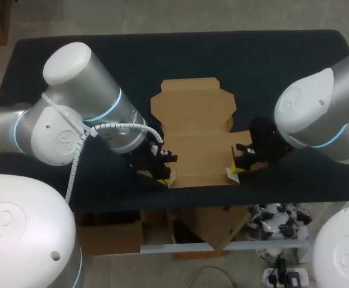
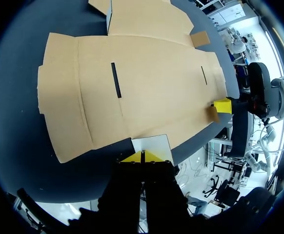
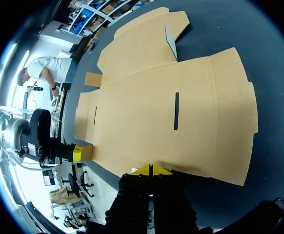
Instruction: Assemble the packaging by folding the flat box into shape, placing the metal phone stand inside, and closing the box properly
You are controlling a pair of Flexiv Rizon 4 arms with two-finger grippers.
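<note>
The flat box (image 1: 192, 138) is spread on the bench (image 1: 270, 66), ahead of both tools. Its near edge is pinched at one corner by the left tool (image 2: 142, 157) and at the other corner by the right tool (image 3: 152, 169). From each tool the other is seen well off to the side, along that same edge. Bare bench is left beyond the box's far flaps.

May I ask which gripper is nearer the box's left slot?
Left: the left gripper sits at the box edge by that slot; the right gripper at the opposite corner.
</note>
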